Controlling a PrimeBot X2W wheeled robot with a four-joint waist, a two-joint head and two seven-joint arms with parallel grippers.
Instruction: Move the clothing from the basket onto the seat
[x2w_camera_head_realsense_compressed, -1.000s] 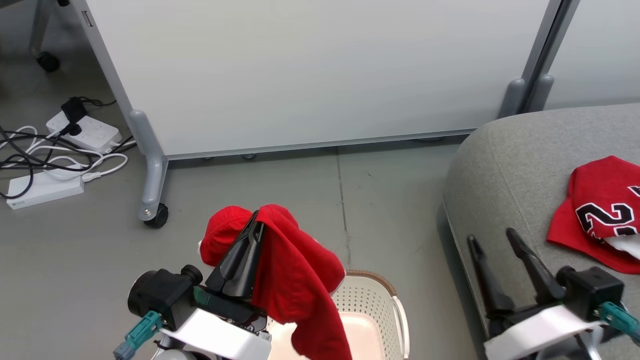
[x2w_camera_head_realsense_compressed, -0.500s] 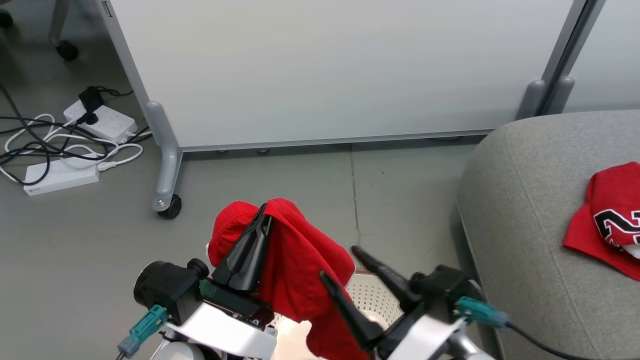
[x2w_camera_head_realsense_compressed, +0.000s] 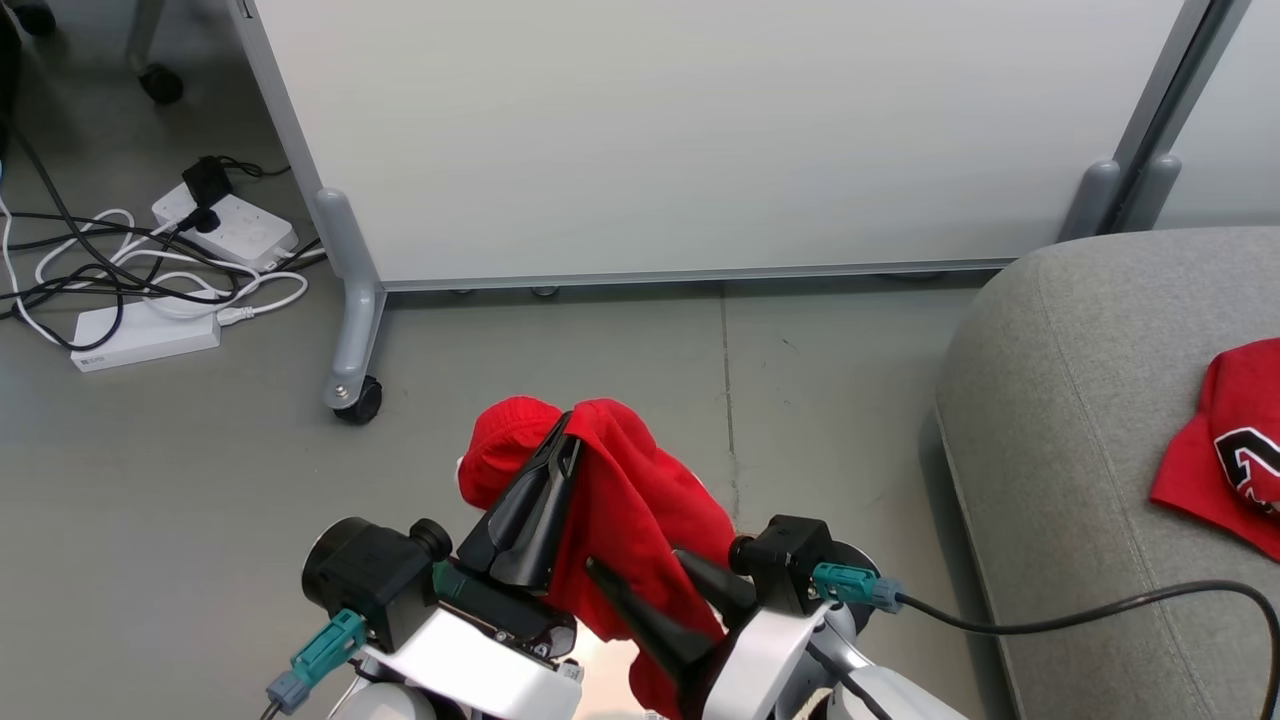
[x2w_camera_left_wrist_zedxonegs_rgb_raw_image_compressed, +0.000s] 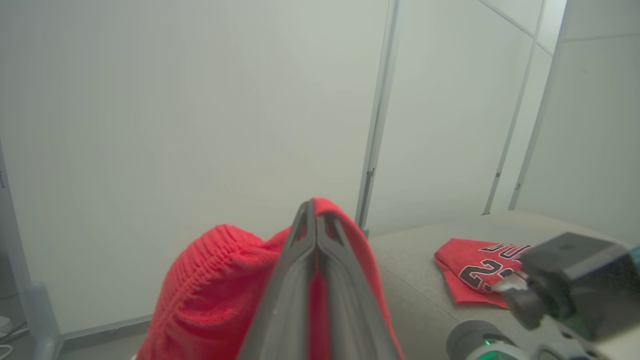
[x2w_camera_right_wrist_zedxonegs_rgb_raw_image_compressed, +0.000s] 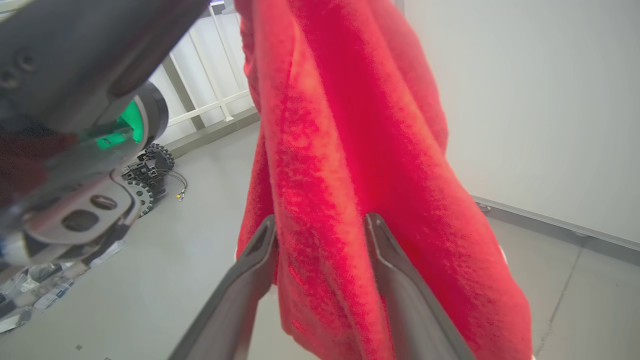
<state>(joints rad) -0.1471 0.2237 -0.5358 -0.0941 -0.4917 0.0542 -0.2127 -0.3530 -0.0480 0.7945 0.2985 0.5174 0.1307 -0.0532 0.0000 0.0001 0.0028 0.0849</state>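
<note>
Long, dark, tapered fingers (x2w_camera_head_realsense_compressed: 530, 510) rise from black wrist blocks (x2w_camera_head_realsense_compressed: 365, 580) on white forearm shells (x2w_camera_head_realsense_compressed: 460, 672). Each wrist carries a teal connector (x2w_camera_head_realsense_compressed: 328, 645). A black cable (x2w_camera_head_realsense_compressed: 1100, 606) leaves the right one toward 3 o'clock.

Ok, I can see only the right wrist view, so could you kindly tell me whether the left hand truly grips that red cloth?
Observer: Yes. In the left wrist view the left hand is shut on the red garment, pinching it near the top.
Operator: Thank you. Is anything lying on the seat?
Observer: A red jersey with black numbers lies on the grey seat.
Operator: And which way is the seat from the cloth?
Observer: In the head view it is to the robot's right of the hanging garment, with bare floor between.
</note>
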